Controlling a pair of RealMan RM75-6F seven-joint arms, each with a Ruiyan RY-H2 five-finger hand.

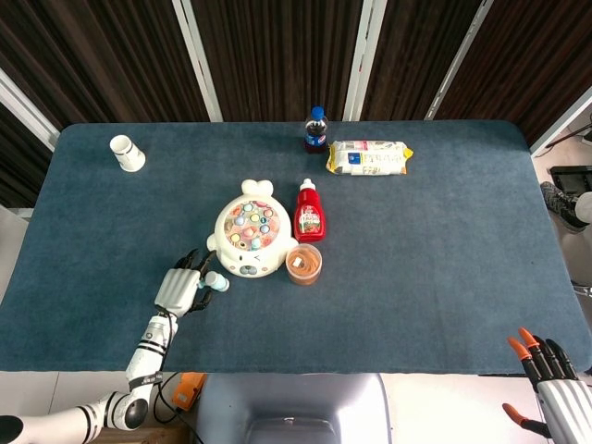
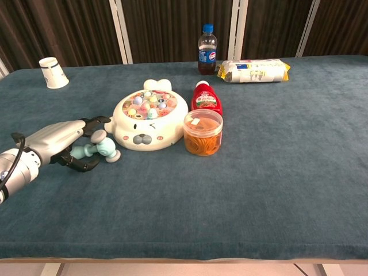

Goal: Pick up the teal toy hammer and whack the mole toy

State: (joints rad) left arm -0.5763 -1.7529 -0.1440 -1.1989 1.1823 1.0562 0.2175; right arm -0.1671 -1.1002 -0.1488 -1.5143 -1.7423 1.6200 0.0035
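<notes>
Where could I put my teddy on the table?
Bare cloth on the right, past the ketchup bottle and orange tub, below the snack bag. Also between the cup and mole toy. Around the toy it's crowded.

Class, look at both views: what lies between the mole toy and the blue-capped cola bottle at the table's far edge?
Nothing: bare blue table separates the mole toy from the cola bottle, clearest in the head view.

The blue table (image 2: pixel 287 172) bears a mole toy (image 2: pixel 149 119), hammer (image 2: pixel 99 148), bottles and cup (image 2: pixel 53 72).
</notes>
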